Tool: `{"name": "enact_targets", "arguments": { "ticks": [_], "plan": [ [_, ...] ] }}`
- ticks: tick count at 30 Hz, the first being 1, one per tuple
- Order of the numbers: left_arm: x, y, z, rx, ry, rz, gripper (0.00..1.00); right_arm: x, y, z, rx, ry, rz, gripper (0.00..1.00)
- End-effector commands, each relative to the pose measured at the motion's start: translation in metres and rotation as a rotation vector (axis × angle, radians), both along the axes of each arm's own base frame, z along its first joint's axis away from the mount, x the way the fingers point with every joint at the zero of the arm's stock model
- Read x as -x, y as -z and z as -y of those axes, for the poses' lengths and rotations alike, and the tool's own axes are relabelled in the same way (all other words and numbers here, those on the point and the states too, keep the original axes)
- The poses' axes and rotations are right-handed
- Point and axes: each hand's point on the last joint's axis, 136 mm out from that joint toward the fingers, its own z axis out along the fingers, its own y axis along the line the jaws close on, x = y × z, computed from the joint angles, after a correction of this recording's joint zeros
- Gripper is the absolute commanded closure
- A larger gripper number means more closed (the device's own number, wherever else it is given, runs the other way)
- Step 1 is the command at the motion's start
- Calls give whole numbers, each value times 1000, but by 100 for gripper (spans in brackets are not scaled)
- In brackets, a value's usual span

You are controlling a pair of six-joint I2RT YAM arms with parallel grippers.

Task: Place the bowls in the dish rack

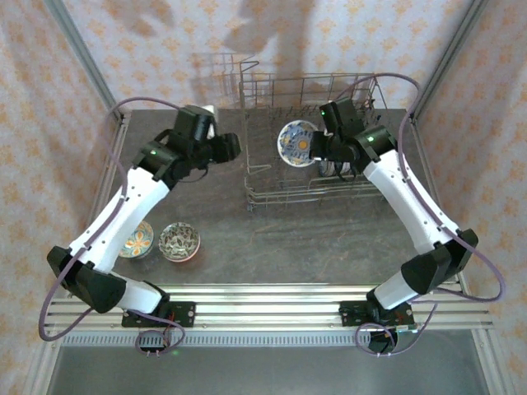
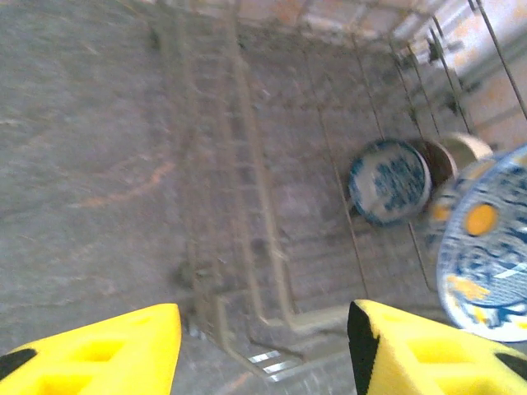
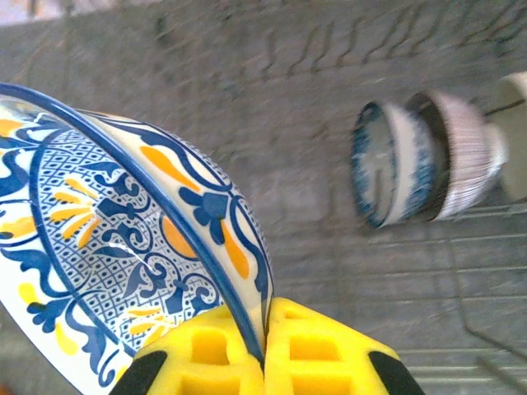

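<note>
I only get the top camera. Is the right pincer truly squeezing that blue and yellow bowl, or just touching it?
Observer: Squeezing. The right wrist view shows the right pincer shut on the bowl, one finger on each side of its rim.
Operator: Any more bowls hiding under that arm?
Observer: Yes. A blue bowl stands on edge beside a dark-rimmed one in the rack.
Operator: And the other arm?
Observer: The left pincer is open, with nothing between its fingers.
</note>
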Motion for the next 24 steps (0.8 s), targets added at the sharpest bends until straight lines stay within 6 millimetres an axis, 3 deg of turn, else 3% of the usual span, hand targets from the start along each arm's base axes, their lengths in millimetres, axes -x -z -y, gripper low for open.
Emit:
{"name": "enact_targets", "arguments": {
  "ticks": [1,3,5,10,17,21,24],
  "plan": [
    [-5,33,-9,26,38,-82,44,-20,-19,46,159,255,93,100],
    [-11,58,-20,26,30,-148,45,-26,-24,64,226,366,130,100],
    [-15,82,-25,10,45,-215,46,-31,-25,69,271,418,140,100],
    [-20,130,-17,-4,120,-334,49,-34,-17,77,472,544,117,100],
    [-24,167,6,106,183,-386,52,-42,-6,66,688,609,100,100],
    [-19,189,7,112,191,-420,52,-46,1,68,764,645,101,100],
    [-16,195,15,155,206,-434,53,-49,10,68,807,647,99,100]
  ]
}}
